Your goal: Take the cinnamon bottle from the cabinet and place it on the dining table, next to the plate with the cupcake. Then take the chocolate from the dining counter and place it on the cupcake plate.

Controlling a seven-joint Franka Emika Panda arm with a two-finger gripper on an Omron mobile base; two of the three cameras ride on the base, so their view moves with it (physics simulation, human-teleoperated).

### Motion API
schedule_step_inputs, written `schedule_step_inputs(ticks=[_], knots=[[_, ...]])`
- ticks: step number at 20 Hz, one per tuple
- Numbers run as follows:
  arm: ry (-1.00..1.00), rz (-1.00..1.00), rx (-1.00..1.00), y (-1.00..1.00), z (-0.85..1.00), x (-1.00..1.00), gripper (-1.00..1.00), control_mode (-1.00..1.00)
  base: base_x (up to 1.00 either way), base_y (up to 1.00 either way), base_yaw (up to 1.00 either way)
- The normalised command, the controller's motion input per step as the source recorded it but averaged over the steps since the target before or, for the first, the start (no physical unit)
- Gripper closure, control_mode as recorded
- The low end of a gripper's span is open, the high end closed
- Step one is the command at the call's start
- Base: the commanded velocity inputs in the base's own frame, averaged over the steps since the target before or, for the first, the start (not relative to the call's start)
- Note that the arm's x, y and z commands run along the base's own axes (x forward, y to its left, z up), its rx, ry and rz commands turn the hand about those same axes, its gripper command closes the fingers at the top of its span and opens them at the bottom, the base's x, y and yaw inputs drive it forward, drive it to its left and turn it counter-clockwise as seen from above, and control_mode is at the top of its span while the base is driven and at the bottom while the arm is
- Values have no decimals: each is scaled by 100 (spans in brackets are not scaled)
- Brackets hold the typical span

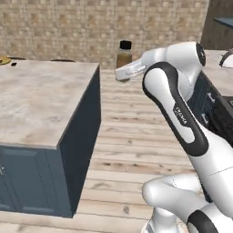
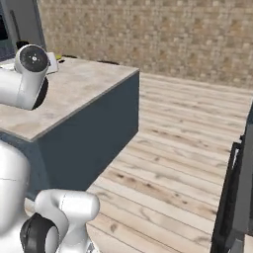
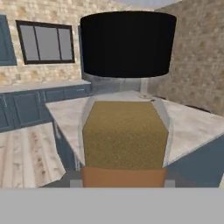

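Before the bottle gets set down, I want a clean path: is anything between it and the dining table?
Nothing visible. The cinnamon bottle rides in the hand over bare floor just off the dining table; the plate sits at the far corner.

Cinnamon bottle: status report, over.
Gripper shut on cinnamon bottle, held upright above the wooden floor. Dining table to the arm's left, not yet reached. Nothing between bottle and table edge.

Lighting even, diffuse, moderately bright; source cannot be told. No glare. Counter [image 1: 41,95] side face shaded darker than top. Rendered textures soft; hand view blurred on near bottle [image 3: 126,100].
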Motion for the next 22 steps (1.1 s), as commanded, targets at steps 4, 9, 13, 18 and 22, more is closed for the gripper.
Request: schedule_step_inputs(ticks=[4, 9, 13, 18, 22], knots=[[0, 0, 0, 0, 0, 0, 100, 100, 13, 7, 86], [0, 0, 0, 0, 0, 0, 100, 100, 84, 26, 7], [0, 0, 0, 0, 0, 0, 100, 100, 91, -13, 0], [0, 0, 0, 0, 0, 0, 100, 100, 91, -24, 1], [0, 0, 0, 0, 0, 0, 100, 100, 91, -24, 1]])
